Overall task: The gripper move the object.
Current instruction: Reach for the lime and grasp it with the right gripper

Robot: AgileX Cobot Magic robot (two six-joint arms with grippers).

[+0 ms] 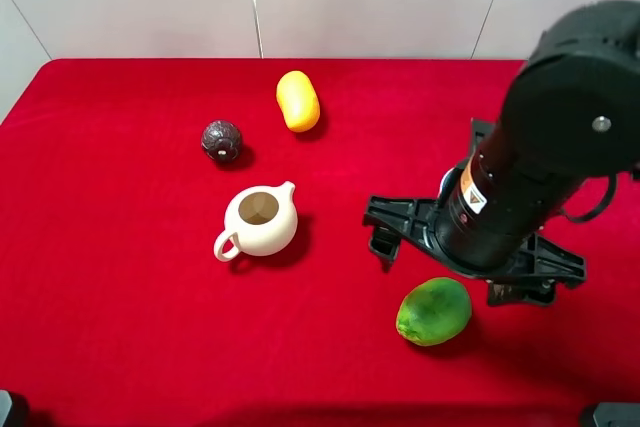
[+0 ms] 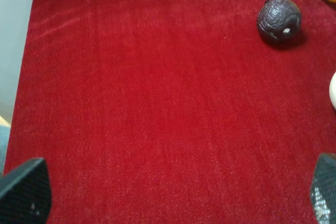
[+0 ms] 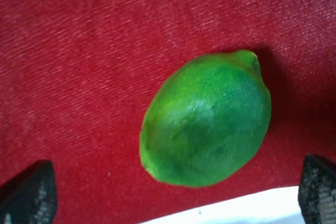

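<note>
The green lime (image 1: pixel 434 311) lies on the red cloth near the front right. My right gripper (image 1: pixel 455 269) hovers just behind and above it, jaws spread wide and empty. In the right wrist view the lime (image 3: pixel 206 119) lies between the two black fingertips (image 3: pixel 29 192), apart from both. My left gripper (image 2: pixel 176 198) is open and empty over bare cloth at the left; only its two fingertips (image 2: pixel 25 190) show.
A cream teapot (image 1: pixel 258 221) stands mid-table. A dark brown ball (image 1: pixel 221 140) and a yellow-orange fruit (image 1: pixel 298 100) lie behind it. The ball also shows in the left wrist view (image 2: pixel 278 19). A white object is close beside the lime.
</note>
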